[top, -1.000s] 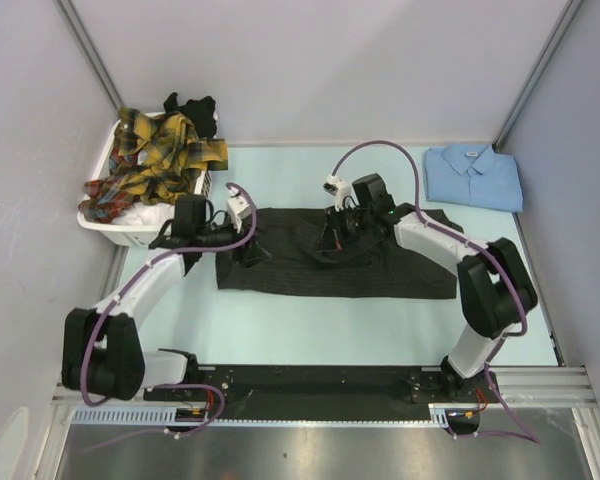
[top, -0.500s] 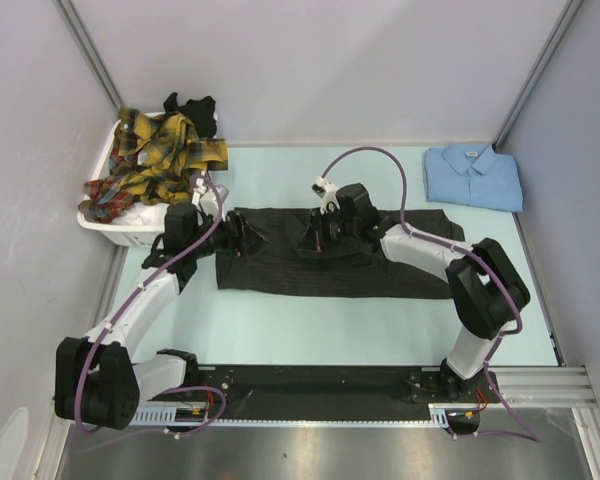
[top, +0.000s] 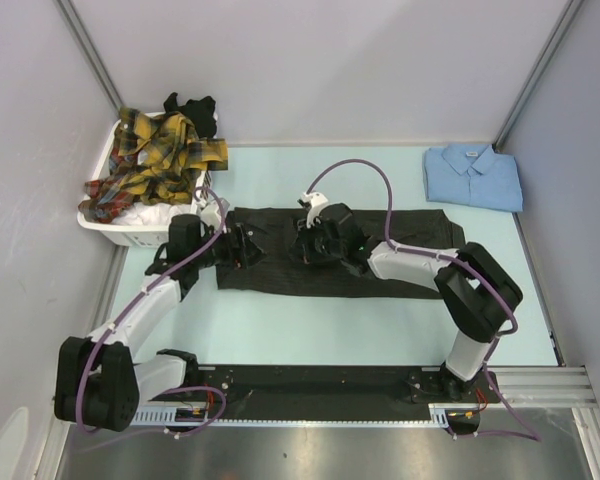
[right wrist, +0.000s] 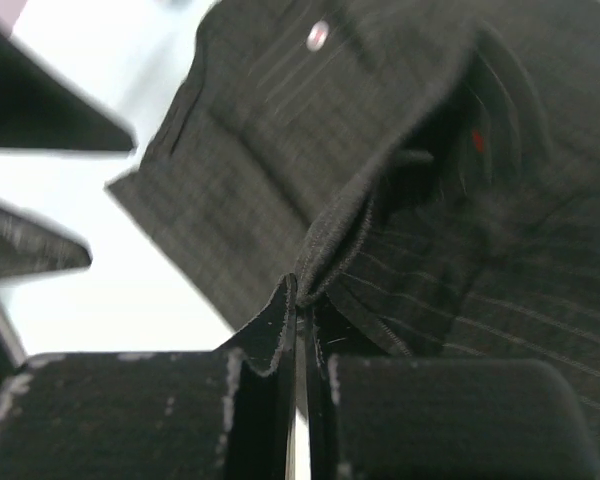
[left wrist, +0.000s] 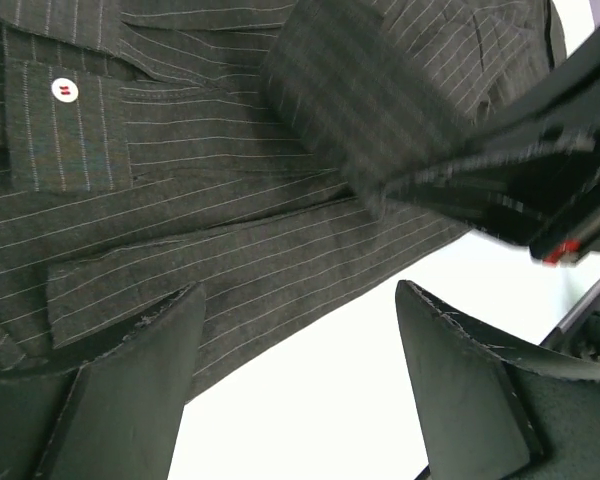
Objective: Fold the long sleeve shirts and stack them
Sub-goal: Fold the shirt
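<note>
- Black shirt (top: 410, 265): spread flat on the table (top: 310, 320). Its near end lies just right of the basket (top: 120, 232), and its length runs away from the basket.
- Handling, my judgement: thin, limp cloth, light. It will sag and drag rather than hold a shape. Best taken at a hem, cuff or doubled edge, where the layers give some bulk to grip, and clear of the buttons.
- Right gripper (right wrist: 298, 300): fingers pressed together on a raised fold of the black shirt, in the half nearer the basket.
- Left gripper (left wrist: 298, 290): fingers spread, nothing between them. It sits over the shirt's basket-side end, between the basket and the right gripper. I cannot tell whether it touches the cloth.
- Blue shirt (top: 473, 177): folded, well right of the basket, beyond the black shirt.
- Plaid shirts (top: 155, 165): heaped in the basket, spilling over its rim.
</note>
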You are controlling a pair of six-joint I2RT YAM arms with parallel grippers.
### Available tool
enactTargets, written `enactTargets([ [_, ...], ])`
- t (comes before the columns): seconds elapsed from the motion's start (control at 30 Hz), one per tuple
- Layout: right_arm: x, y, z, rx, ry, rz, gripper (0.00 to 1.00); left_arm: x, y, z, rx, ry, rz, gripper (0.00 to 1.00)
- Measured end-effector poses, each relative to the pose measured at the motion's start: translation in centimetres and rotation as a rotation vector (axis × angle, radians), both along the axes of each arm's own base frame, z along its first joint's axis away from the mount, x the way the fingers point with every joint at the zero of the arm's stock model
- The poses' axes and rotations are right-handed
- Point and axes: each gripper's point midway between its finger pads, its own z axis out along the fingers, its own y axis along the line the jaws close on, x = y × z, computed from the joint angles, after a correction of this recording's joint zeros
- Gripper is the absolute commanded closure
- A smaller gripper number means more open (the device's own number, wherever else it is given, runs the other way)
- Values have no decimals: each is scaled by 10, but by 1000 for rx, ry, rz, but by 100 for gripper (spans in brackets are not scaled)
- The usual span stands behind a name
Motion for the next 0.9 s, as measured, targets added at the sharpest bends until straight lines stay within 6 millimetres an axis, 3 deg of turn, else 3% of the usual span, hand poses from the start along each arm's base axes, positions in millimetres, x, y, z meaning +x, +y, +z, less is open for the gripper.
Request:
enactTargets([
  [0.23,33,16,32,52,-121,-81,98,-3,8,7,57,-57,3,17],
  [0.27,34,20,33,54,-132,-77,89,-3,10,8,69,-69,2,17],
  [0.3,35,25,30,52,-142,-72,63,-3,11,9,79,-78,1,17],
  [0.4,29,35,8,19,-135,-34,31,-4,15,9,115,-107,-15,15],
  [0.47,20,37,-12,-26,-112,14,29,-5,17,11,149,-142,-37,15],
  [0.57,5,31,-20,-68,-63,89,26,-9,22,12,225,-209,-102,15],
  [0.63,-1,17,-13,-81,-29,128,27,-12,24,9,280,-238,-160,15],
  [0.7,0,-5,7,-80,-14,148,30,-16,25,5,342,-267,-247,17],
  [0.83,13,-76,67,-79,-63,105,36,-22,22,-11,505,-337,-476,22],
  [0.9,19,-118,81,-118,-78,54,39,-29,14,-26,582,-363,-621,22],
])
